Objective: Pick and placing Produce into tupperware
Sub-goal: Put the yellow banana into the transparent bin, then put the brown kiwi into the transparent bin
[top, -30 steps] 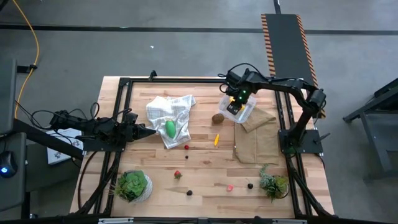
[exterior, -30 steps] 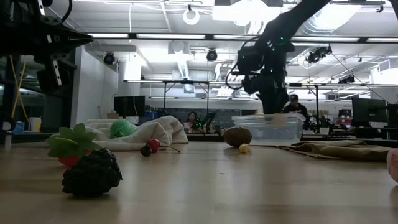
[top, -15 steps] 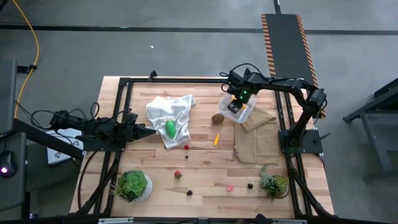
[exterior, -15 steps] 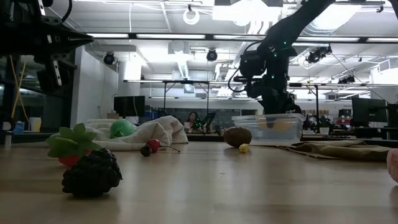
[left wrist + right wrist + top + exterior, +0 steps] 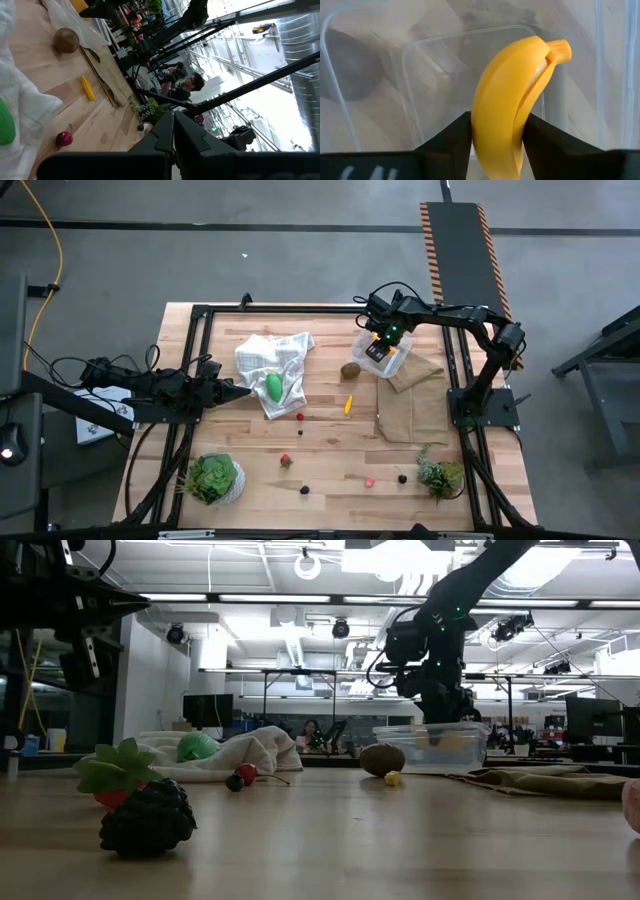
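Banana (image 5: 512, 107) sits between the right tool's (image 5: 496, 131) fingers, both pressed to its sides, low inside the clear tupperware (image 5: 386, 355) at the counter's (image 5: 330, 460) far right. Left tool (image 5: 243, 389), closed tight, waits beside the checked cloth (image 5: 262, 358) with the green oval (image 5: 273, 386).

Overhead looking down, low view table-level — both share tupperware (image 5: 385, 356)

Lab: overhead ducts (image 5: 300, 640), workstations.
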